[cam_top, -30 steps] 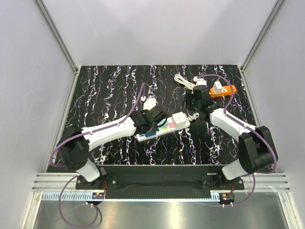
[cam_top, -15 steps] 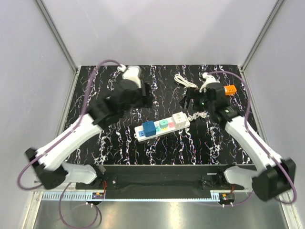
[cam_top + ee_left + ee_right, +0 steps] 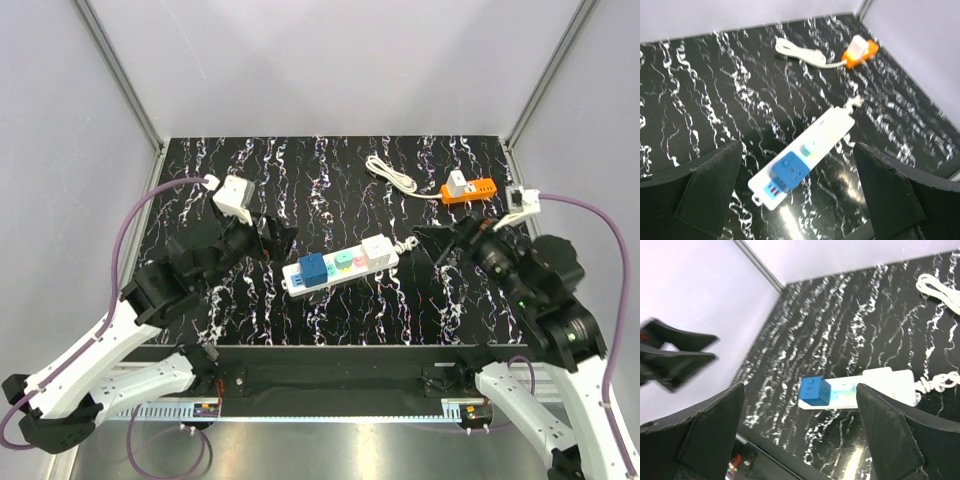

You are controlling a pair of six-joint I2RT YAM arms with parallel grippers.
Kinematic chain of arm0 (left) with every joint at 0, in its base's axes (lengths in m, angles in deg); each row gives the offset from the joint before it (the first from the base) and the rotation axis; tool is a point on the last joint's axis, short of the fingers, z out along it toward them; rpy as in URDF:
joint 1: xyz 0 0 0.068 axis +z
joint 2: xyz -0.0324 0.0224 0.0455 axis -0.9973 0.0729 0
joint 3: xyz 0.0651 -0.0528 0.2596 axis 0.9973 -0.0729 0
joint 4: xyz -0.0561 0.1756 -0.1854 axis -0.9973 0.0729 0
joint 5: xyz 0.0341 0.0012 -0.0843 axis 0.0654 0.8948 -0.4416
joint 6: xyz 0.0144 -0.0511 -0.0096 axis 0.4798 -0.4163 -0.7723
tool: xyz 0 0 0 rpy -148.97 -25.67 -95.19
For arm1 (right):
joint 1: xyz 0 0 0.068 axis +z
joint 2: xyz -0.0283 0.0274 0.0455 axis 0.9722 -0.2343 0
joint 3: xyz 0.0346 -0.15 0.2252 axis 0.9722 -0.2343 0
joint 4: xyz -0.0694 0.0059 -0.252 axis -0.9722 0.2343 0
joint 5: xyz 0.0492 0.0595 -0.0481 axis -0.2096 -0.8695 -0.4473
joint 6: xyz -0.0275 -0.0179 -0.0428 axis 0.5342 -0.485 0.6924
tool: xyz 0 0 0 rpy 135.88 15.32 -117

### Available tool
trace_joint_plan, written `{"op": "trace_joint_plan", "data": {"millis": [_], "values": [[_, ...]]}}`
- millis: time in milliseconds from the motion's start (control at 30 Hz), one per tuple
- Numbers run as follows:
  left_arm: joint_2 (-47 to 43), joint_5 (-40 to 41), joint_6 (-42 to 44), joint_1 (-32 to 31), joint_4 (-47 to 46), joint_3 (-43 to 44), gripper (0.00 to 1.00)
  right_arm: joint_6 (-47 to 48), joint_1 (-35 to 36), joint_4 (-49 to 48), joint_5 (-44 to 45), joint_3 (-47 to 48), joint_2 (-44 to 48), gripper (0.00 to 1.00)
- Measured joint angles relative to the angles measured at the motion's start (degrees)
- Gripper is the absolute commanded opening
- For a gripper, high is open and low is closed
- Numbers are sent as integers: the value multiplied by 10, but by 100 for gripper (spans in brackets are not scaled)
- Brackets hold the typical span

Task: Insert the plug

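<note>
A white power strip (image 3: 342,264) lies aslant at the table's middle, with a blue cube plug (image 3: 312,268) seated in its left end. My left gripper (image 3: 277,240) hovers open to the strip's left, raised above the table. My right gripper (image 3: 431,249) hovers open to its right. In the left wrist view the blue plug (image 3: 788,169) and the strip (image 3: 827,135) lie below, between wide-apart fingers (image 3: 709,191) that hold nothing. In the right wrist view the plug (image 3: 815,390) and strip (image 3: 875,386) likewise sit far below empty, wide-apart fingers (image 3: 896,431).
An orange base with a white adapter (image 3: 467,187) sits at the back right, joined to a coiled white cable (image 3: 391,171). The strip's own cord (image 3: 405,243) curls at its right end. Grey walls enclose the black marbled table (image 3: 240,180).
Both arms have lifted and drawn back toward their own sides. Both grippers have opened wide. The blue plug stays in the strip.
</note>
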State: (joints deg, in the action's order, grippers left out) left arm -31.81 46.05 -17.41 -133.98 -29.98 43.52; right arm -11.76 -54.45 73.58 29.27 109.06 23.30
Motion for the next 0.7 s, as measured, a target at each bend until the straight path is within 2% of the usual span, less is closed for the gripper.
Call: {"op": "trace_joint_plan", "data": {"millis": [167, 700], "values": [[-31, -15, 5, 0, 0, -26, 99, -13, 0, 24, 15, 18, 33, 100], [-71, -13, 21, 0, -8, -26, 99, -17, 0, 79, 50, 23, 25, 100]]}}
